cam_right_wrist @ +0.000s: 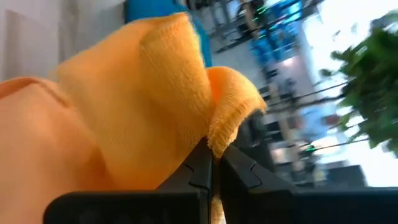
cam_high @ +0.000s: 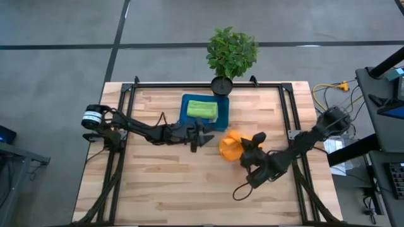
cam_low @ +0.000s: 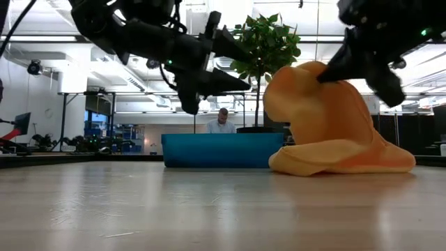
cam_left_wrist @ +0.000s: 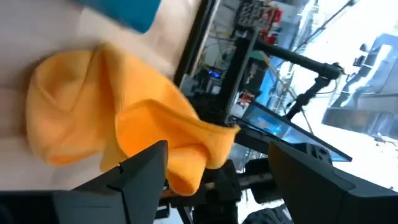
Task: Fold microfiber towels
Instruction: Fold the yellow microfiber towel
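Observation:
The orange towel (cam_high: 228, 146) lies bunched at mid-table, just right of the blue tray (cam_high: 186, 118). One part of it is raised into a hump (cam_low: 313, 104). My right gripper (cam_high: 248, 147) is shut on the towel's raised part. My left gripper (cam_high: 203, 136) hovers open above the table by the tray's near right corner, left of the towel and touching nothing. Its open fingers (cam_left_wrist: 217, 149) face the towel (cam_left_wrist: 124, 118). A folded lime green towel (cam_high: 202, 109) lies on the tray. The grey-white and bright blue towels lie under it, with only their edges showing. My right gripper pinches a hemmed edge of the orange towel (cam_right_wrist: 231, 124) between its two fingers (cam_right_wrist: 199, 165). It comes from the table's right side, slanting down. The held part stands raised above the table, and the towel's lower folds (cam_low: 348, 162) rest on the wood.
A potted plant (cam_high: 231, 53) stands at the table's far edge behind the tray. A black frame rail (cam_high: 208, 84) runs round the table's edges. A person sits in the room beyond the tray (cam_low: 221, 120). Bare wood lies toward the near edge (cam_high: 189, 189).

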Robot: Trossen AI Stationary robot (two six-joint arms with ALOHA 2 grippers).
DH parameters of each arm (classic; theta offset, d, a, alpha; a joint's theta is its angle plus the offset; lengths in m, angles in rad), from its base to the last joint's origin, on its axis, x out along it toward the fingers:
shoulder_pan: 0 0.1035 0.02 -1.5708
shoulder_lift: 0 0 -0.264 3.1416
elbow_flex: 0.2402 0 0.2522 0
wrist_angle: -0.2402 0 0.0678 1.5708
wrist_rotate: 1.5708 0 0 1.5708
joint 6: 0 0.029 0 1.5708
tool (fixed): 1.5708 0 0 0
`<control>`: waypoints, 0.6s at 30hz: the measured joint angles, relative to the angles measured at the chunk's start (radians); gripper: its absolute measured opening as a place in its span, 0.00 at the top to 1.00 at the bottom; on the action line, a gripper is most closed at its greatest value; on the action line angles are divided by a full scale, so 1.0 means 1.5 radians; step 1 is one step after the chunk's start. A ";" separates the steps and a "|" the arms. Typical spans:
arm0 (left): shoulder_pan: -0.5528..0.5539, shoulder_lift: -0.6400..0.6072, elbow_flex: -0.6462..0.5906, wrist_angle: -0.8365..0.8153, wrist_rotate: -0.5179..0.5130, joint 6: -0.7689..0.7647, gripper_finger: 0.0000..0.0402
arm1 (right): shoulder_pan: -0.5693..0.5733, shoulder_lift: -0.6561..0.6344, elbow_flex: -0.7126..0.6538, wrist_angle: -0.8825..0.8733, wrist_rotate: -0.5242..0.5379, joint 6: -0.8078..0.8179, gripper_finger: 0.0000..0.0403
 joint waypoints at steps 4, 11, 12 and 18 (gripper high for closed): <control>-0.002 0.022 0.017 0.001 0.058 -0.017 0.36 | -0.001 0.068 0.038 -0.003 0.063 -0.036 0.98; -0.018 0.032 0.014 -0.002 0.104 -0.060 0.42 | -0.002 0.101 0.060 -0.007 0.084 -0.034 0.98; -0.022 0.032 0.014 -0.003 0.104 -0.060 0.42 | -0.002 0.098 0.058 -0.007 0.084 -0.034 0.98; -0.040 0.035 0.014 -0.002 0.111 -0.078 0.46 | -0.002 0.095 0.062 -0.004 0.084 -0.052 0.98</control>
